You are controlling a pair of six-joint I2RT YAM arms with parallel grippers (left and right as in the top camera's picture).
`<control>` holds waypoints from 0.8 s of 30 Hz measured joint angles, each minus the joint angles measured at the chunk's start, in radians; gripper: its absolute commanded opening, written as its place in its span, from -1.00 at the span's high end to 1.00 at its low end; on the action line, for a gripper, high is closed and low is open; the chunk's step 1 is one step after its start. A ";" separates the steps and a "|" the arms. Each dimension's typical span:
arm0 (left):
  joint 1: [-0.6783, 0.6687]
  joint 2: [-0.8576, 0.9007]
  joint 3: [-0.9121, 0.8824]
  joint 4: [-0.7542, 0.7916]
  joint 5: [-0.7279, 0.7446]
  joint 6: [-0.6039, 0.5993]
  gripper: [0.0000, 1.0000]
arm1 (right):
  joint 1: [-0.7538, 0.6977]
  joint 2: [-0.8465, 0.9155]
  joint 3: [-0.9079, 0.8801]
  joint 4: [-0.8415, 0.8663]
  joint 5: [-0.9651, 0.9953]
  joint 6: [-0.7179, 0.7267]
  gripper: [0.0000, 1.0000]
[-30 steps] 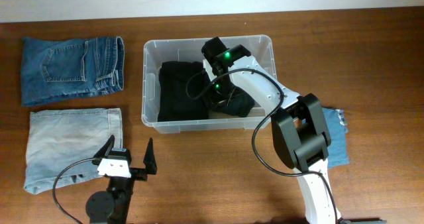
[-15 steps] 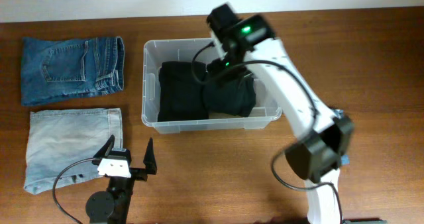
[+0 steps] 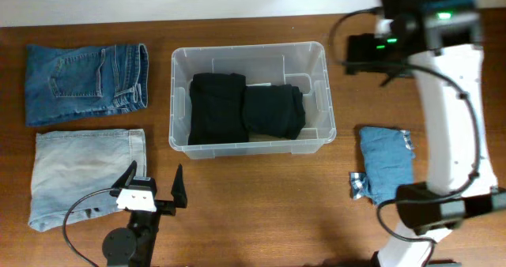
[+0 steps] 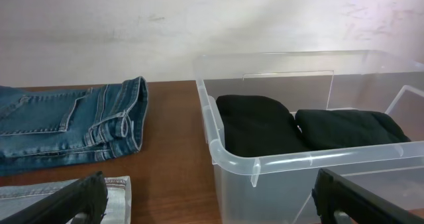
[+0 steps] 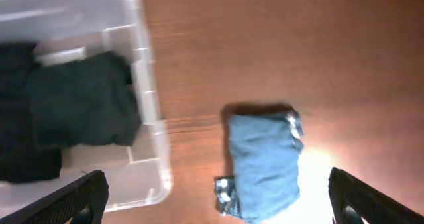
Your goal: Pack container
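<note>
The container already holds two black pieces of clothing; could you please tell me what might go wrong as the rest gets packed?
1. The black clothes already cover most of the floor of the container. The dark jeans, pale jeans and blue bundle would have to stack on top, and the pile might rise above the rim.
2. The blue bundle has a loose corner sticking out at its lower edge, so it may unfold when lifted.

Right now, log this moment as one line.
phase: pack container | in container: two black garments | right gripper: open, empty, raised right of container | left gripper: open, empty | on table: folded blue garment
</note>
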 measured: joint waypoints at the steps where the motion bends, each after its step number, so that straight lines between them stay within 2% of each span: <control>1: 0.000 0.000 0.000 0.000 0.000 0.000 -0.99 | -0.046 -0.016 -0.021 0.001 -0.015 0.012 -0.97; 9: 0.000 0.000 0.000 0.000 0.000 0.000 -0.99 | -0.303 -0.084 -0.202 0.000 -0.071 0.105 -0.97; 14: 0.000 0.000 0.000 0.000 0.000 0.000 -0.99 | -0.406 -0.084 -0.403 0.056 -0.137 0.122 -0.97; 24: 0.000 0.000 0.000 0.000 0.000 0.000 -0.99 | -0.441 -0.084 -0.770 0.303 -0.327 0.159 -0.97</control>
